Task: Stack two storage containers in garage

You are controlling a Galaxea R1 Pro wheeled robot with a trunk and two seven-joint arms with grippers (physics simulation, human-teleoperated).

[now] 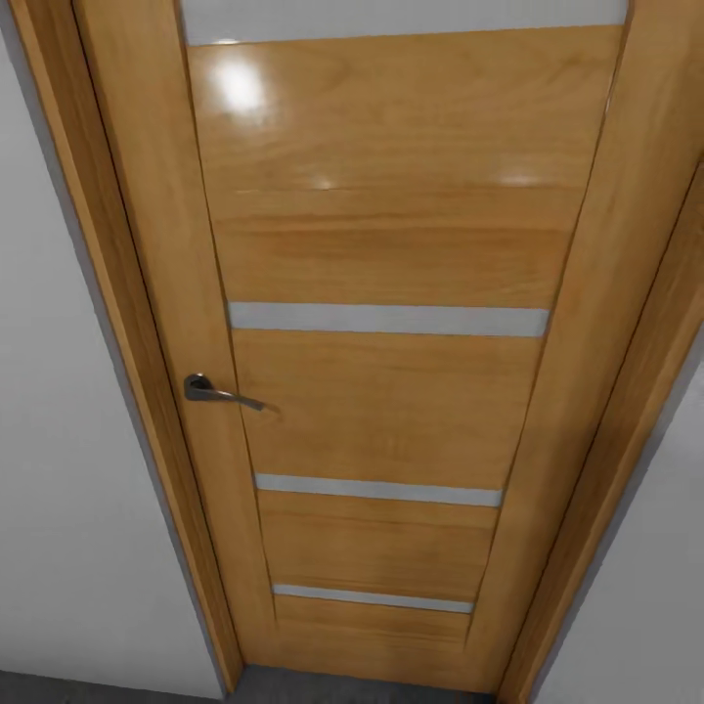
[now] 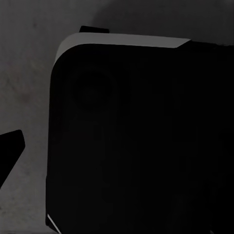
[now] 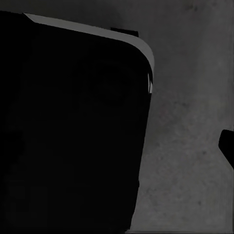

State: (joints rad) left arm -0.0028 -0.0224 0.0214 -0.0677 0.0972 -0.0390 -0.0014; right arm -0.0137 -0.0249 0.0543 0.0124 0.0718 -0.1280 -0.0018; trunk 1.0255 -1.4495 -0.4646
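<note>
The two storage containers are out of view. I face a wood-panelled door (image 1: 391, 244) at close range, set in white walls. A strip of the dark grey concrete floor (image 1: 88, 688) runs along its foot. In the left wrist view one dark fingertip (image 2: 10, 152) of my left gripper juts in from the picture's edge over the floor (image 2: 27, 78), with nothing held. In the right wrist view one fingertip (image 3: 227, 146) of my right gripper likewise sits at the edge over the floor (image 3: 195, 107), holding nothing.
The door is closed, with a metal lever handle (image 1: 217, 391) on its left side and pale glass strips (image 1: 386, 319) across it. White wall (image 1: 59, 440) flanks the frame on both sides. My black base (image 2: 141, 146) hangs over the floor in both wrist views.
</note>
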